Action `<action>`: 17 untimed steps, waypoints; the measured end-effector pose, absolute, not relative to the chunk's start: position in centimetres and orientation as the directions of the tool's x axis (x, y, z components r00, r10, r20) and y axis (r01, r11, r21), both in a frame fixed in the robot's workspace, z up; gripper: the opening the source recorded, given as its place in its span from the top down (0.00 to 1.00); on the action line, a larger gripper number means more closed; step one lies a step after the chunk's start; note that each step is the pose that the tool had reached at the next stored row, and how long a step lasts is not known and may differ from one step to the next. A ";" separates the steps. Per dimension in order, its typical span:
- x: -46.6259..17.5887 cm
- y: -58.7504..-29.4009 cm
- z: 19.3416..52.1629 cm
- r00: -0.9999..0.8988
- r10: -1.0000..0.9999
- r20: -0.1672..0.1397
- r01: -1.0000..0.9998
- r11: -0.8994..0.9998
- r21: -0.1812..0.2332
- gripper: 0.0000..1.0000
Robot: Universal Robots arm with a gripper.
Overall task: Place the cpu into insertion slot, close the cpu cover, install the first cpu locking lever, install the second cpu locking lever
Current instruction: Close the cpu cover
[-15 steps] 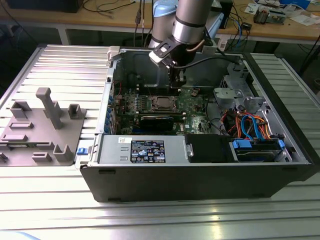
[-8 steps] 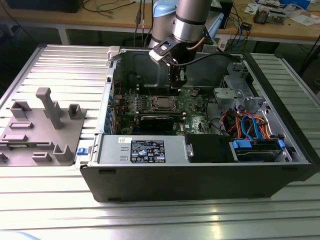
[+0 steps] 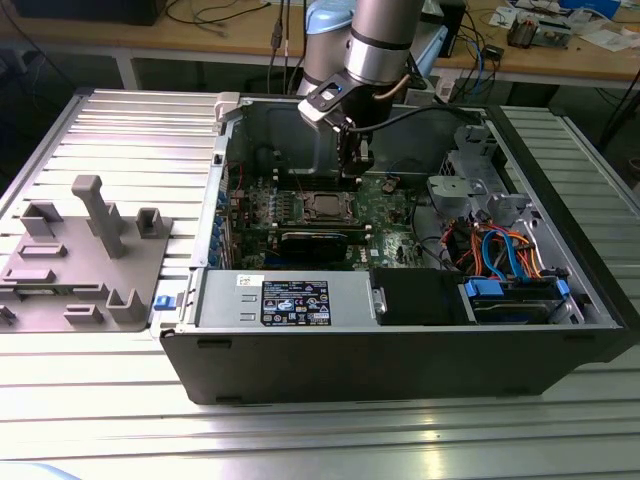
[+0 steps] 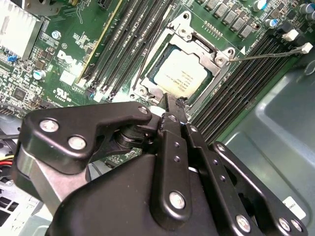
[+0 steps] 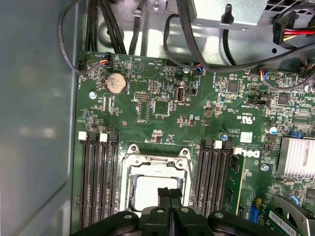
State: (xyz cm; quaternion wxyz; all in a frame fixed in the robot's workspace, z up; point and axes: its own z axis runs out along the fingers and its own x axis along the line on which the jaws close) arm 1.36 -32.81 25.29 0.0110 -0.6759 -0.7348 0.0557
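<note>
Gripper (image 4: pixel 171 101) w/ jaws together at cpu cover (image 4: pixel 195 42) edge (it's down over cpu (image 4: pixel 179 78)).

cpu (image 4: pixel 179 78) lies flat, silver face up, framed by the lowered cpu cover (image 4: pixel 202 46), just beyond the claw (image 4: pixel 170 104) tips.

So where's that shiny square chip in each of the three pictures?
Exterior view: the cpu sits on the motherboard, beside the gripper.
First wrist view: the cpu lies between memory slots, partly behind the gripper.
Second wrist view: the cpu lies just beyond the gripper.
Shared landmark: the cpu cover framing it.
</note>
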 end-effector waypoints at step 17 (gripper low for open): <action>1.3 -32.8 25.3 -0.127 0.990 -0.059 0.988 0.121 -0.097 0.89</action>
